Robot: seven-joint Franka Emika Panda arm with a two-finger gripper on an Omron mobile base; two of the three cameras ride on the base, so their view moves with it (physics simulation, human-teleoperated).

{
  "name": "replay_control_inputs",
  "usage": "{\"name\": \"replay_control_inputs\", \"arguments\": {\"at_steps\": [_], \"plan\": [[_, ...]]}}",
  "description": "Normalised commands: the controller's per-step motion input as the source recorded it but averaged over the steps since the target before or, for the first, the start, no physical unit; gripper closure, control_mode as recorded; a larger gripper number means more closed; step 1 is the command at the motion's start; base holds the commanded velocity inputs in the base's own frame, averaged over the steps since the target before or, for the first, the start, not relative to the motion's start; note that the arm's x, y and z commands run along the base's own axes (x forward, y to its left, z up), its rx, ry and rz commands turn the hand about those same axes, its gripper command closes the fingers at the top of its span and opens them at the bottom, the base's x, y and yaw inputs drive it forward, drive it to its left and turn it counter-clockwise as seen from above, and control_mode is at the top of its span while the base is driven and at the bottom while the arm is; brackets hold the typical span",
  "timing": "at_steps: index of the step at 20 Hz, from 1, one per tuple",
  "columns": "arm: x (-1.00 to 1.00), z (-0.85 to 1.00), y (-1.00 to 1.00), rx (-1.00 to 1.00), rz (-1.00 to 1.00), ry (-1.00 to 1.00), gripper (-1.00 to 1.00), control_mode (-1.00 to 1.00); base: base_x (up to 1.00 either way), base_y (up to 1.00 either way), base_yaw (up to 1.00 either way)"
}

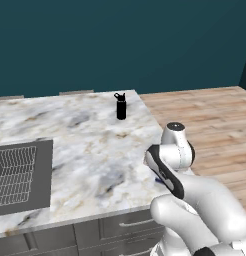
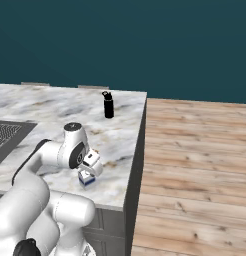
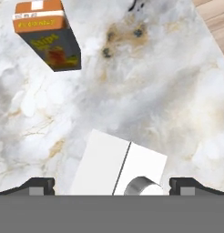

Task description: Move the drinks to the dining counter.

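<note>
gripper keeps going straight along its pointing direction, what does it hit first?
Most likely the carton: its white top sits between the open fingers of the gripper, directly below. Depth to contact is unclear.

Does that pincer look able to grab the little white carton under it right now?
Probably yes. The pincer is open, its tips either side of the carton, nothing between them. The orange carton lies well apart.

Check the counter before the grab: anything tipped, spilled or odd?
Nothing stands out. The bottle stands upright, the carton sits squarely between the open gripper fingertips, and the orange box is intact nearby. No spill shows on the counter.
</note>
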Motion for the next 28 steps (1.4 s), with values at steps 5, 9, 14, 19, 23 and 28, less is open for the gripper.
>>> {"name": "replay_control_inputs", "arguments": {"at_steps": [5,9,14,19,23,28], "plan": [[0.02,-0.28,0.0,0.0,-0.01,0.0,-1.0,-1.0,0.0,0.0,0.0],[0.0,-0.25,0.0,0.0,0.0,0.0,-1.0,-1.0,0.0,0.0,0.0],[0.0,-0.26,0.0,0.0,0.0,0.0,-1.0,-1.0,0.0,0.0,0.0],[0.0,-0.24,0.0,0.0,0.0,0.0,-1.0,-1.0,0.0,0.0,0.0],[0.0,-0.22,0.0,0.0,0.0,0.0,1.0,-1.0,0.0,0.0,0.0],[0.0,0.0,0.0,0.0,0.0,0.0,1.0,-1.0,0.0,0.0,0.0]]}}
